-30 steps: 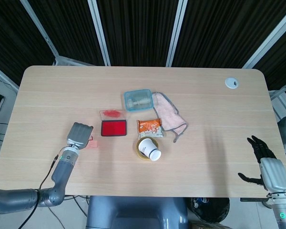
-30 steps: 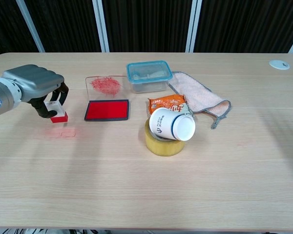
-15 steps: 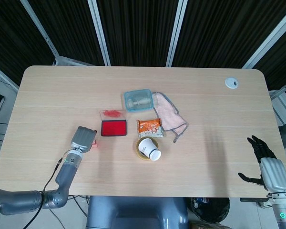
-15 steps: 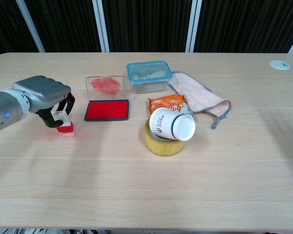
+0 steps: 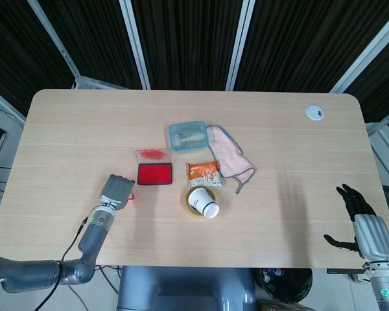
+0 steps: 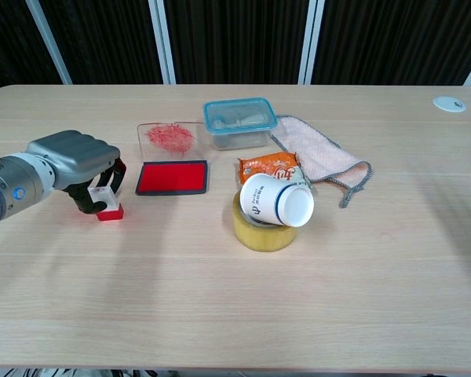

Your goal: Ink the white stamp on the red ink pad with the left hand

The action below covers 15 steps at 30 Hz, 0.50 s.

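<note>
My left hand (image 6: pixel 74 161) (image 5: pixel 115 192) grips a small stamp (image 6: pixel 105 203) with a clear white body and a red base, down on the table just left of the red ink pad (image 6: pixel 173 177) (image 5: pixel 155 174). In the head view only a red sliver of the stamp (image 5: pixel 131 196) shows beside the hand. The pad lies open, and its clear lid (image 6: pixel 169 136), smeared red, lies behind it. My right hand (image 5: pixel 362 223) hangs off the table's right front corner, fingers spread, holding nothing.
Right of the pad are an orange snack packet (image 6: pixel 272 167), a paper cup (image 6: pixel 278 199) lying on a tape roll (image 6: pixel 261 232), a blue-lidded box (image 6: pixel 238 122) and a pink cloth (image 6: pixel 318 158). A white disc (image 6: pixel 450 104) sits at the far right.
My left hand has carried the stamp rightward and toward the table's front, and lowered it to the table near the pad's left edge. The right hand has not moved.
</note>
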Each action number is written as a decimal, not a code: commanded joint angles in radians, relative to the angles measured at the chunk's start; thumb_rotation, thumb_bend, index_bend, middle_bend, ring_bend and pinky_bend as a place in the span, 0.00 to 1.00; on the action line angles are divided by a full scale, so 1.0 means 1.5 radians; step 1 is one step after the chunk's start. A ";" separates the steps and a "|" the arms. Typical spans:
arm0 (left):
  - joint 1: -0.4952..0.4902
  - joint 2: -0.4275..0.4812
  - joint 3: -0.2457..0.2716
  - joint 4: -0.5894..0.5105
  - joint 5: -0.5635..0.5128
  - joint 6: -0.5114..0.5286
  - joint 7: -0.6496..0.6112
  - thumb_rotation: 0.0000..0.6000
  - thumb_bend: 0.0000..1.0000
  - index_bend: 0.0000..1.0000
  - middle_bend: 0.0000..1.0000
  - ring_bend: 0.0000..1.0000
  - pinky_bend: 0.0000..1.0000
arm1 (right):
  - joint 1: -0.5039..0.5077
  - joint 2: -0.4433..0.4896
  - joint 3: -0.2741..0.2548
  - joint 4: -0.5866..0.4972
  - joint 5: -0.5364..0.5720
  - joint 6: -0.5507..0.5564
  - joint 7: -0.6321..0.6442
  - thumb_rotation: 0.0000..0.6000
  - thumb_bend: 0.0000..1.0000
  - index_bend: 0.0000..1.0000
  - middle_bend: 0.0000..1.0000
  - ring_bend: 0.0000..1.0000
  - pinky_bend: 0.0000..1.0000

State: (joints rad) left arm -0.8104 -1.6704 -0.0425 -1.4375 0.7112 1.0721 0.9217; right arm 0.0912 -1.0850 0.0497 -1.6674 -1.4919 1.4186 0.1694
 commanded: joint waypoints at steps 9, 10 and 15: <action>-0.005 -0.001 -0.004 -0.008 -0.029 0.006 0.032 1.00 0.33 0.43 0.42 0.31 0.40 | 0.000 0.001 0.000 0.000 -0.001 0.000 0.003 1.00 0.16 0.00 0.00 0.00 0.18; -0.006 0.000 -0.004 -0.011 -0.033 0.007 0.037 1.00 0.32 0.41 0.40 0.30 0.38 | 0.000 0.001 0.000 0.000 0.000 0.000 0.003 1.00 0.16 0.00 0.00 0.00 0.18; -0.009 0.003 -0.005 -0.019 -0.047 0.011 0.050 1.00 0.30 0.31 0.28 0.23 0.33 | 0.000 0.000 0.000 0.000 -0.001 0.000 0.003 1.00 0.17 0.00 0.00 0.00 0.18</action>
State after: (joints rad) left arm -0.8229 -1.6672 -0.0497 -1.4644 0.6426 1.0876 0.9943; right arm 0.0913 -1.0846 0.0495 -1.6676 -1.4934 1.4190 0.1734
